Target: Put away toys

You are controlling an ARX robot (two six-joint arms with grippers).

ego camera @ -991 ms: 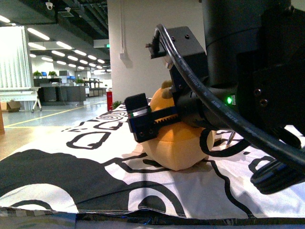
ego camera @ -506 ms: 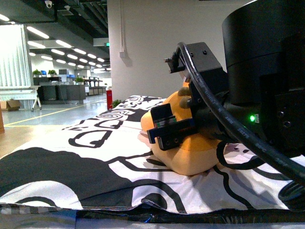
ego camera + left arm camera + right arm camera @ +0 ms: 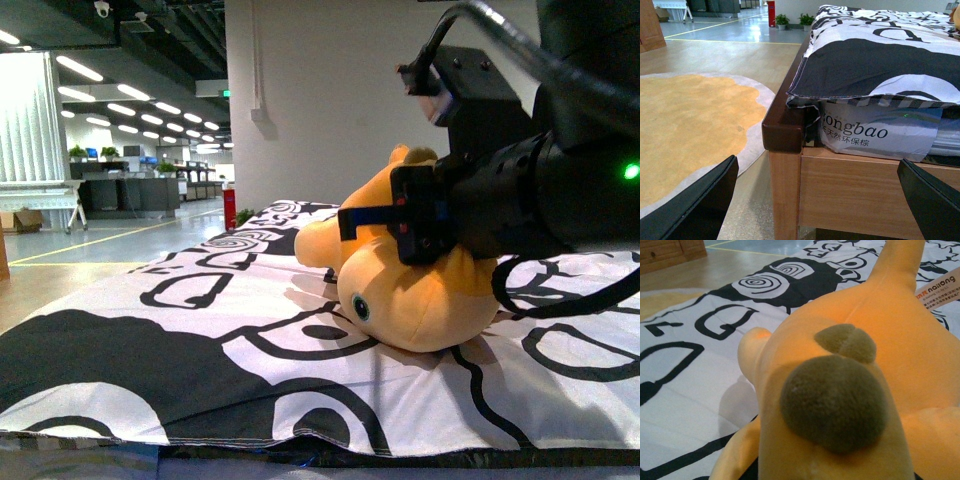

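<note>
Clamping the plush [image 3: 420,295], the right gripper [image 3: 408,216] has its near finger pressed into the fuzzy orange-yellow fabric; the far finger is hidden, so the exact gap cannot be told. The rounded, soft plush lies on its side on the sheet [image 3: 200,340], a smooth white cloth with black looping shapes. Up close it bears two dark, felted round patches [image 3: 835,407] and a paper tag [image 3: 936,286]. The left gripper [image 3: 816,162] is spread wide and holds nothing, beside a glossy wooden bed frame [image 3: 785,132].
</note>
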